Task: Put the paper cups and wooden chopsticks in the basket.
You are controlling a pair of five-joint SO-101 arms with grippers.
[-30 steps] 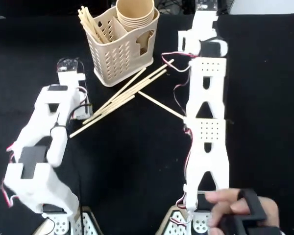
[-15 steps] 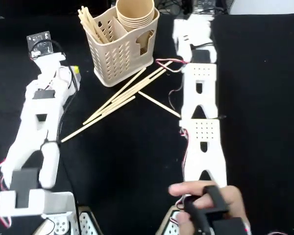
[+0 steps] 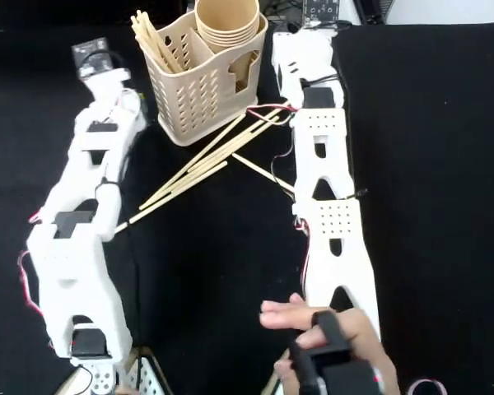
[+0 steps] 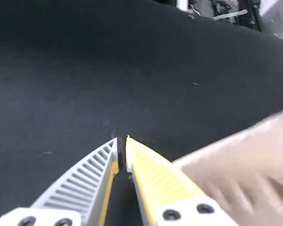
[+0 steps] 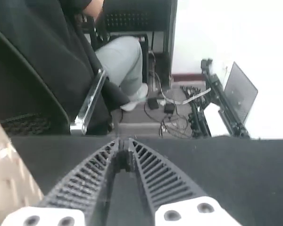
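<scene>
A beige basket (image 3: 204, 82) stands at the table's far middle, with a stack of paper cups (image 3: 227, 25) in one compartment and several wooden chopsticks (image 3: 152, 39) upright in another. More chopsticks (image 3: 199, 162) lie fanned on the black table in front of it; one chopstick (image 3: 262, 172) runs under the right arm. My left gripper (image 4: 121, 141) is shut and empty, low over bare cloth left of the basket, whose blurred wall (image 4: 240, 160) is close beside it. My right gripper (image 5: 124, 143) is shut and empty at the table's far edge, right of the basket (image 5: 7, 160).
Both arms, left (image 3: 86, 181) and right (image 3: 325, 189), stretch far across the table on either side of the loose chopsticks. A person's hand (image 3: 329, 341) with a black strap rests at the right arm's base. Chairs and cables lie beyond the far edge.
The left arm unfolded, stretched out to the far left, then swung toward the basket. The right arm shifted left toward the basket. The person's hand slid left.
</scene>
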